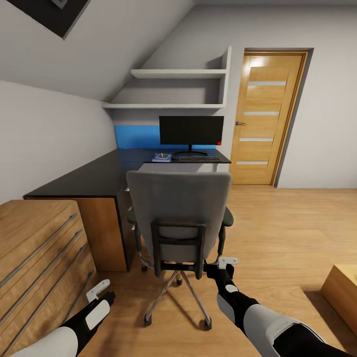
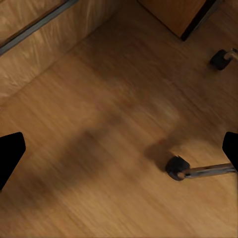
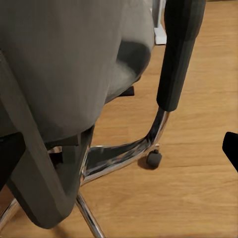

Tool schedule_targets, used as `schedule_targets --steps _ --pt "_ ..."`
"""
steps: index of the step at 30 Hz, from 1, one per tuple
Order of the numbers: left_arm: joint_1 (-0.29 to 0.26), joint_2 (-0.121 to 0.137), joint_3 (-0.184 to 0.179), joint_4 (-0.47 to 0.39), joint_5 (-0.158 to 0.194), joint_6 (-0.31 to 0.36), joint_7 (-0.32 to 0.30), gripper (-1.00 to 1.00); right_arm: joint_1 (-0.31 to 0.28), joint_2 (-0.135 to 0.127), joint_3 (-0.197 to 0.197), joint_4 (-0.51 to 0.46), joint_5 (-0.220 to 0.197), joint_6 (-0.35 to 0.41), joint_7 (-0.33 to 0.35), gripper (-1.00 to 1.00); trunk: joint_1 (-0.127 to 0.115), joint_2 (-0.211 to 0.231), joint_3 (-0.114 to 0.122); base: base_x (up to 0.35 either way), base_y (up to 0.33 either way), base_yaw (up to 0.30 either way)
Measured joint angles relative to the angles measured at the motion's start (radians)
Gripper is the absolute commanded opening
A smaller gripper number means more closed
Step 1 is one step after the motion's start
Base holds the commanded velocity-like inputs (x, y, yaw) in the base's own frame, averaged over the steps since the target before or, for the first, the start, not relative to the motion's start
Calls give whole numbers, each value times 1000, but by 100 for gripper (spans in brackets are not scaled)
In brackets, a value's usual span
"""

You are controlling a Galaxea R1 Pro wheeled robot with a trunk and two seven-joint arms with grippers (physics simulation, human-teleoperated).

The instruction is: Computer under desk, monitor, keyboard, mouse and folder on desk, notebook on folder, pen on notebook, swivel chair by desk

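Behind the grey fabric swivel chair [image 1: 179, 218], at the glossy black desk [image 1: 94, 176].
My right gripper [image 1: 224, 267] (jaws released) hangs by its back at 5 o'clock; my left gripper [image 1: 99, 292] gapes too.

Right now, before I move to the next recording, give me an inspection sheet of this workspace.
Surface: black desk, L-shaped, against the wall under white shelves.
Job's things: monitor upright on the desk; keyboard in front of it; blue folder left of the keyboard with something small on top, too small to tell; swivel chair pulled up to the desk, back toward the camera.
Clutter: nothing seen.
Grippers: left gripper open over bare floor; right gripper open, close behind the chair's right armrest, holding nothing.
Cables: nothing seen.
Surroundings: wooden dresser at left, wooden door shut, wood floor.
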Motion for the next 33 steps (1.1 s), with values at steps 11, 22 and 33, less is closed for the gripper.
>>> schedule_targets --steps 11,22,33 --pt "0 -3 -4 0 0 0 0 100 0 0 0 0 1 -1 0 100 0 0 0 -4 87 0" --pt "0 -23 -5 0 -9 -1 0 100 0 0 0 0 1 -1 0 100 0 0 0 -249 1 -1" --pt "0 -48 -11 0 -128 1 -1 100 1 0 1 0 2 -16 0 100 0 0 8 -53 3 -120"
